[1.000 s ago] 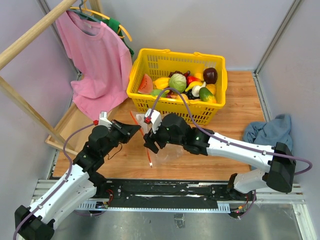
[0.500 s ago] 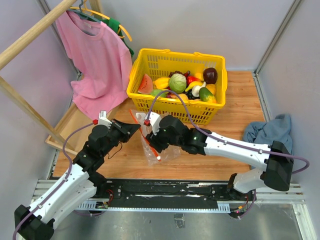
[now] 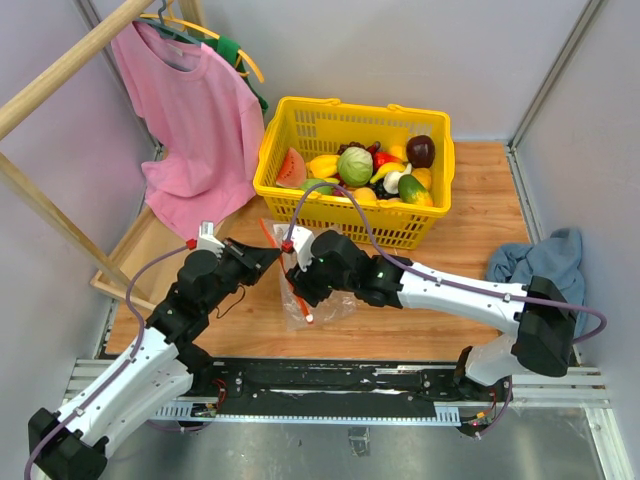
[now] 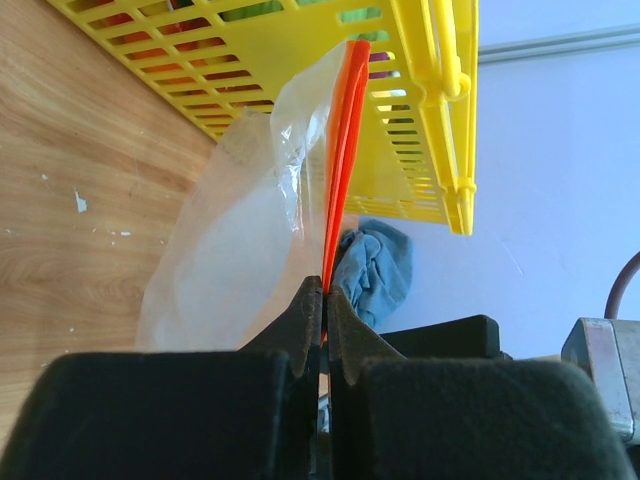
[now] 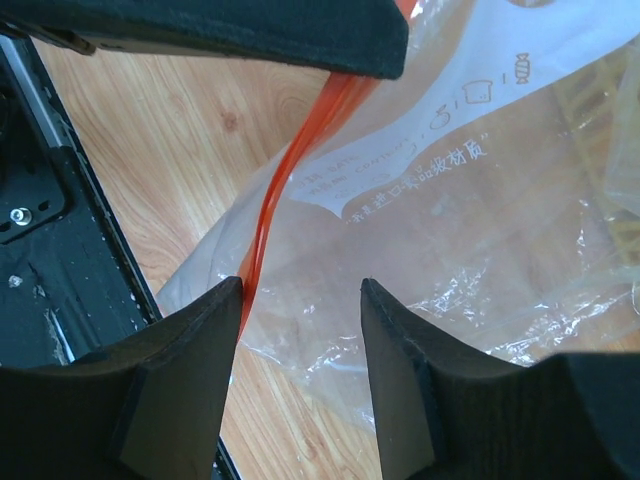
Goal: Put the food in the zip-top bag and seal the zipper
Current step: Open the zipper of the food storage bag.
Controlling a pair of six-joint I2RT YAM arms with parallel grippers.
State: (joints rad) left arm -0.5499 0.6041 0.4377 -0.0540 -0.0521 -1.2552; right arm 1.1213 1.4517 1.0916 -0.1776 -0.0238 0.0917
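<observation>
The clear zip-top bag (image 3: 330, 300) hangs just above the wooden table in front of the yellow basket. Its red zipper (image 3: 302, 308) runs down to a small white tip. My left gripper (image 3: 268, 257) is shut on the upper end of the zipper (image 4: 338, 180); the bag (image 4: 225, 245) hangs beyond it. My right gripper (image 3: 298, 288) is open over the bag (image 5: 450, 220), with the zipper (image 5: 268, 215) beside its left finger and the white label between the jaws. The food, a green cabbage (image 3: 354, 165) among several toy pieces, lies in the basket.
The yellow basket (image 3: 340, 222) stands right behind the bag and fills the top of the left wrist view (image 4: 425, 110). A blue cloth (image 3: 540, 262) lies at the right. A pink shirt (image 3: 195, 120) hangs on a wooden rack at the left.
The bag was already held up and hangs much as before. My right gripper has moved a little down along it. The left gripper has stayed in place.
</observation>
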